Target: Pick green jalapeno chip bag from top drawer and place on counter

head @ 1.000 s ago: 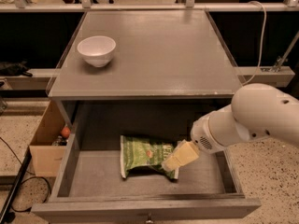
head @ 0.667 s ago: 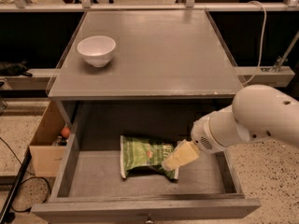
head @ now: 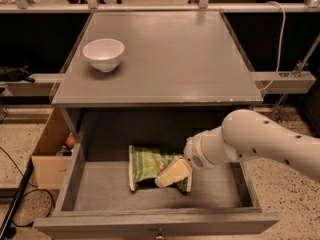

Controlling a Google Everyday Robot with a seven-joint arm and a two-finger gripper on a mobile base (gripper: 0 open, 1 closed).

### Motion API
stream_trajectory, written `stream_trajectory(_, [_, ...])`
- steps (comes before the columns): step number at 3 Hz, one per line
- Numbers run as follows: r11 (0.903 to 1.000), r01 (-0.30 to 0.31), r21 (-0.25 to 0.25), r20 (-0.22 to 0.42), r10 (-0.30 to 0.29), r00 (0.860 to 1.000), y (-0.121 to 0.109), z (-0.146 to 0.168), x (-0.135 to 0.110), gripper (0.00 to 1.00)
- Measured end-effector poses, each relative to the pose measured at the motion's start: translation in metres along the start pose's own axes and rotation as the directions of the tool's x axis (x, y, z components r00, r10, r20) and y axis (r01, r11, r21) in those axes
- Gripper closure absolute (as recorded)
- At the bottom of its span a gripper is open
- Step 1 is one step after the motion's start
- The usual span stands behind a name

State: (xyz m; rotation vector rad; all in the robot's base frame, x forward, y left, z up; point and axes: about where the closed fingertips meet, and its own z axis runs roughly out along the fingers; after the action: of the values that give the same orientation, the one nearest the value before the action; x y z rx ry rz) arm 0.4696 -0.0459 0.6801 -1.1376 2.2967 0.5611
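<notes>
The green jalapeno chip bag [head: 147, 165] lies flat on the grey bottom of the open top drawer [head: 100, 191], near its middle. My gripper [head: 173, 172] reaches down into the drawer from the right on a white arm. Its cream tip rests over the bag's right end and hides part of it. The counter [head: 170, 54] is the grey tabletop above the drawer.
A white bowl [head: 103, 54] stands on the counter at its left. A tan cardboard box [head: 50, 159] with a small orange thing in it sits on the floor left of the drawer. A cable runs over the floor at the lower left. A small knob [head: 160, 234] shows on the drawer front.
My arm and gripper have moved a little left and down, further over the bag's right end. The bag has stayed where it was.
</notes>
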Motion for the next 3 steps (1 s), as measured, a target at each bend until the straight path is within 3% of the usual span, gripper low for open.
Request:
stream_trajectory(2, [0.9998,0.012,-0.017,0.055,-0.011,0.998,-0.003,0.051,0.0,0.0])
stream_trajectory(3, [1.0,0.007,-0.004,0.081,-0.006,0.997,-0.001,0.081,0.011,0.0])
